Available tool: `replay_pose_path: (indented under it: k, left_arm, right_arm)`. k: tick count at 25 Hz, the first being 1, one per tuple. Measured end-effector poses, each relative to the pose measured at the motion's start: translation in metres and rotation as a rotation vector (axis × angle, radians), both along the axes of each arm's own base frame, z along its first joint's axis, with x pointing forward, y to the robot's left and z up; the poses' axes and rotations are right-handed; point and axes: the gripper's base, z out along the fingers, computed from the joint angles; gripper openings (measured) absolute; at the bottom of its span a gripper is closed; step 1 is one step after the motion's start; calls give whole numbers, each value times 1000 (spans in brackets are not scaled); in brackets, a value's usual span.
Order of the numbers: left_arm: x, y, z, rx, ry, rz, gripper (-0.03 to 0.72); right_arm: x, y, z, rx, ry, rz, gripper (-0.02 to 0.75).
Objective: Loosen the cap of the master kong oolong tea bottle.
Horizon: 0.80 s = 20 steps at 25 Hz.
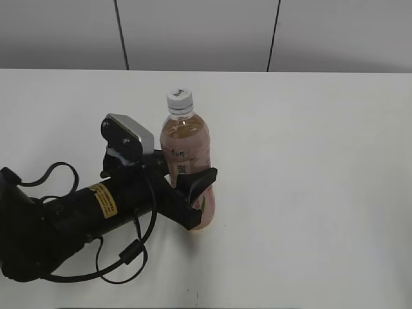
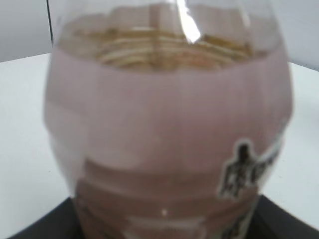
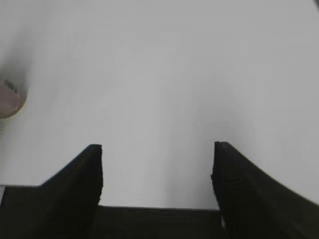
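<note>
1. The master kong oolong tea bottle [image 1: 185, 166] is seen standing upright on the white worktop [image 1: 309, 193], a little left of centre in the exterior view, its long axis vertical.

2. The left pincer [image 1: 196, 199] is clamped on the bottle's lower body, having been brought in from about 8 o'clock; one dark finger is seen wrapped across the front of the label and the other lies behind it. In the left wrist view the bottle [image 2: 167, 129] fills the frame, which fits a close hold on it.

3. The cap [image 1: 179, 98] is seated on the neck at 12 o'clock from the left pincer, well above the grip and untouched by anything.

4. The right pincer [image 3: 157, 169] is shown only in its own wrist view, with its jaws apart and nothing between them, above bare worktop. It is not seen in the exterior view.

5. At the left edge of the right wrist view, near 9 o'clock, a small blurred round object is caught; it is the lower end of the bottle.

6. The coming move is judged to turn on this: with the body already held by the left arm, the cap must be reached by the free right pincer, brought across toward its 9 o'clock and lowered along the bottle's vertical axis so that the jaws straddle the ribbed side.
</note>
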Motion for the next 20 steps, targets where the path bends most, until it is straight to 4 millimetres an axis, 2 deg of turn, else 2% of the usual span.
replay_pose_path:
  k: [5, 11, 15, 20]
  left_arm:
    - [-3, -2, 0, 11, -12, -47, 384]
    - [-10, -7, -1, 38, -41, -154, 384]
    - [-11, -7, -1, 55, -63, -171, 384]
    - [-13, -8, -1, 102, -136, -210, 384]
  right_arm:
    - [64, 16, 11, 83, 226, 160, 511]
    - [139, 33, 25, 213, 390, 315, 491]
    - [166, 40, 35, 281, 441, 381, 491]
    - [179, 56, 47, 264, 453, 473, 489]
